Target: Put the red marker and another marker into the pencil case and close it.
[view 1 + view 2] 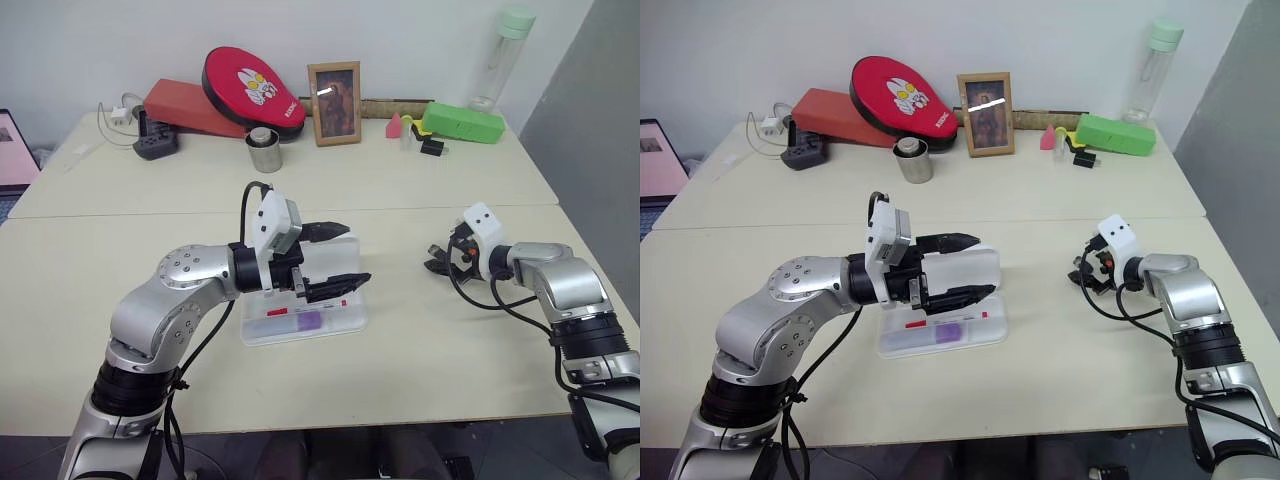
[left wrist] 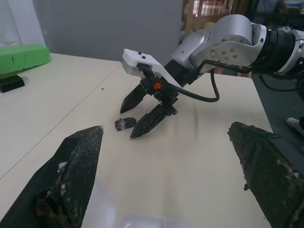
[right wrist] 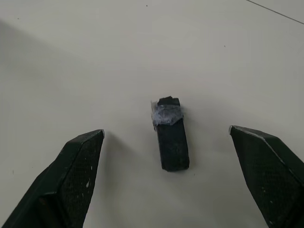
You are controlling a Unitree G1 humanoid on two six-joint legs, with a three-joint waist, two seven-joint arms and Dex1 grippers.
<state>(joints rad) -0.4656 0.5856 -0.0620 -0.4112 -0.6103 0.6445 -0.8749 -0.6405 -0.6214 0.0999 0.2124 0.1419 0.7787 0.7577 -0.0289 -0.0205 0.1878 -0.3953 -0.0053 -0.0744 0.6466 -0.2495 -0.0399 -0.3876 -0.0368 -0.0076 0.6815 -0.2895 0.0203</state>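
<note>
The white pencil case lies open in the middle of the table, its lid raised behind the tray. Inside lie the red marker and the purple marker. My left gripper hovers open over the case, pointing right, with the lid showing between its fingers; I cannot tell whether they touch it. To the right, my right gripper stands open, tilted down at the table, its fingers either side of a small dark grey cap-like piece, apart from it.
Along the table's back stand a green oblong box, a picture frame, a metal cup, a red pad, a clear bottle and a power strip. A seam crosses the table behind the case.
</note>
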